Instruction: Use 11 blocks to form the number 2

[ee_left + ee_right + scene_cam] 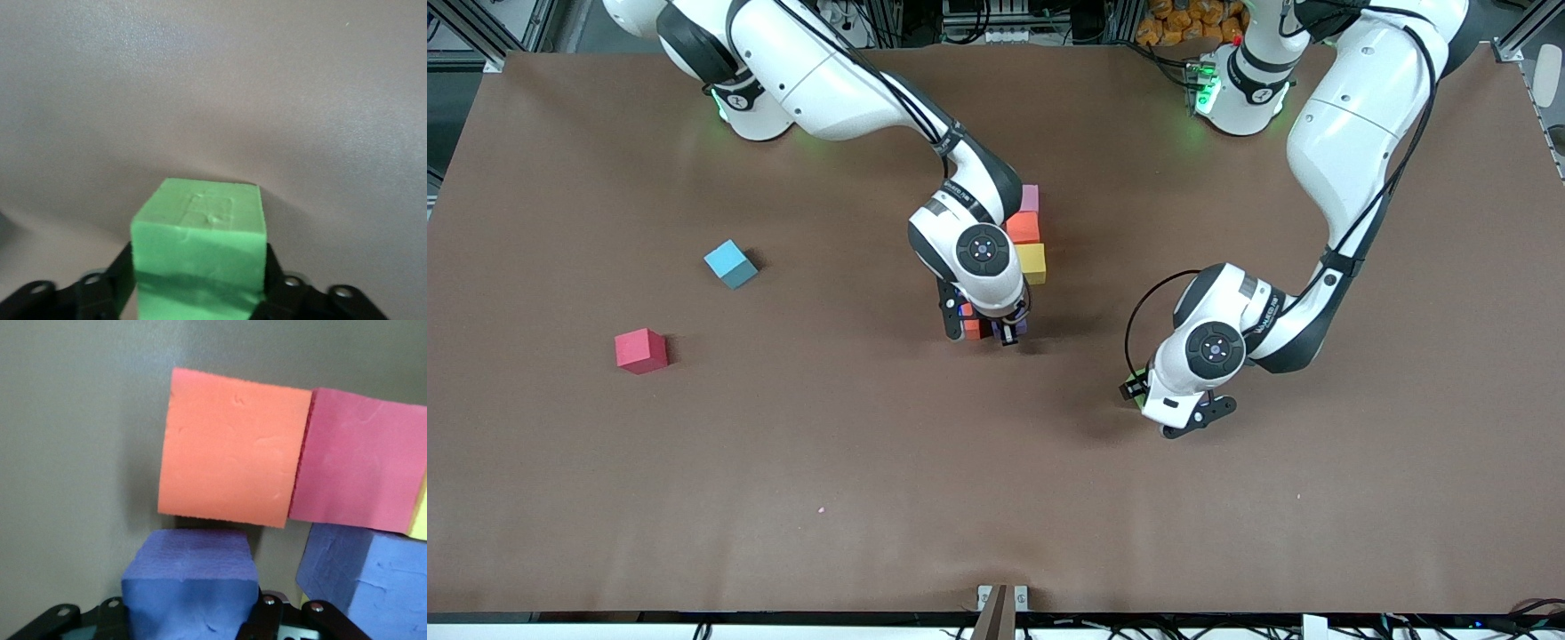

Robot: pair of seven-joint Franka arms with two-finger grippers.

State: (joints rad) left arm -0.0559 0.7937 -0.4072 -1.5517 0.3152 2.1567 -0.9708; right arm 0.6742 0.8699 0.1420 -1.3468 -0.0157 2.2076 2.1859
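Fingers (pixel 117 280) of the left gripper (pixel 200 293) are open around a green block (pixel 198 247), which sits on the brown table (pixel 871 462) toward the left arm's end, well apart from the other blocks. Clamped on a purple block (pixel 190 587), the right gripper (pixel 983 331) is low at the near edge of the partly built number 2 (pixel 1024 244). Just beside the held cube lie an orange block (pixel 230 450), a pink one (pixel 363 460) and a second purple one (pixel 367 583). From the front, a pink, an orange and a yellow cube show in a column past the right arm's wrist. A red block (pixel 640 350) and a light-blue cube (pixel 730 263) lie loose toward the right arm's end.
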